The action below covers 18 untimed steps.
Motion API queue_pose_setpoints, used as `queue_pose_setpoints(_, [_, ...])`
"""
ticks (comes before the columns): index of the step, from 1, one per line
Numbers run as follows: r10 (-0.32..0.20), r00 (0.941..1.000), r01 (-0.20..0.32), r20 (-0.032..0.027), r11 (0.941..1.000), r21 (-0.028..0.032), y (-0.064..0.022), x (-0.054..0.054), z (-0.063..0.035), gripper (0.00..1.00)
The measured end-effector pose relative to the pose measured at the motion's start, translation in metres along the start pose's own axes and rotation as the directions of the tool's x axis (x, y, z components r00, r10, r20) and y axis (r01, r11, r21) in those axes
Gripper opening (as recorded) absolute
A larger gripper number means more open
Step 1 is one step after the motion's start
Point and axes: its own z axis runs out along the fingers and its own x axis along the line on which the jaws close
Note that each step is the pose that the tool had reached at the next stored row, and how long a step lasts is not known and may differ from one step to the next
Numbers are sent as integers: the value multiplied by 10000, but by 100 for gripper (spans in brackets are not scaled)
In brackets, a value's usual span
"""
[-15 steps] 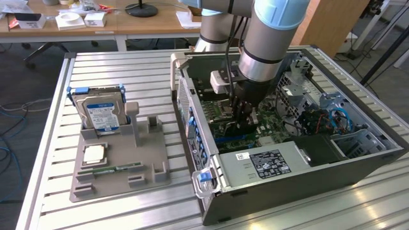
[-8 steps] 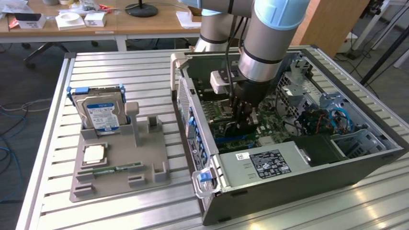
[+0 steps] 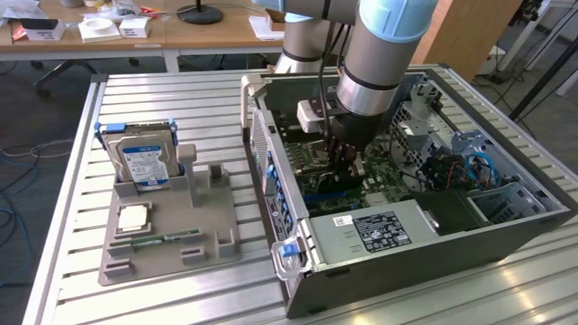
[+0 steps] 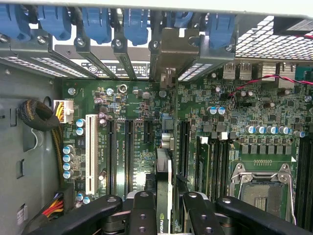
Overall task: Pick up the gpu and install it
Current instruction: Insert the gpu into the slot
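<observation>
My gripper (image 3: 344,164) reaches down into the open computer case (image 3: 424,274), just above the green motherboard (image 3: 384,177). In the wrist view its black fingers (image 4: 142,215) are shut on the gpu (image 4: 165,169), which I see edge-on as a thin upright card with a green logo near the grip. The card's silver end bracket (image 4: 172,46) stands at the rear slot openings, between the blue clips (image 4: 98,22). The card runs along the black expansion slots (image 4: 183,142) of the motherboard (image 4: 137,98). Whether its lower edge sits in a slot is hidden.
On the exterior view's left a grey fixture (image 3: 212,252) holds a silver hard drive (image 3: 143,160), a processor chip (image 3: 132,217) and a memory stick (image 3: 162,239). Inside the case sit the power supply (image 3: 380,230), the processor socket (image 4: 261,188) and cable bundles (image 4: 41,115).
</observation>
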Motion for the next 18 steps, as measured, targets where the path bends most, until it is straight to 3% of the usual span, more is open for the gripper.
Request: queue_pose_setpoints(18, [2,10000,-2,-1,10000,0,0,7,-16,26])
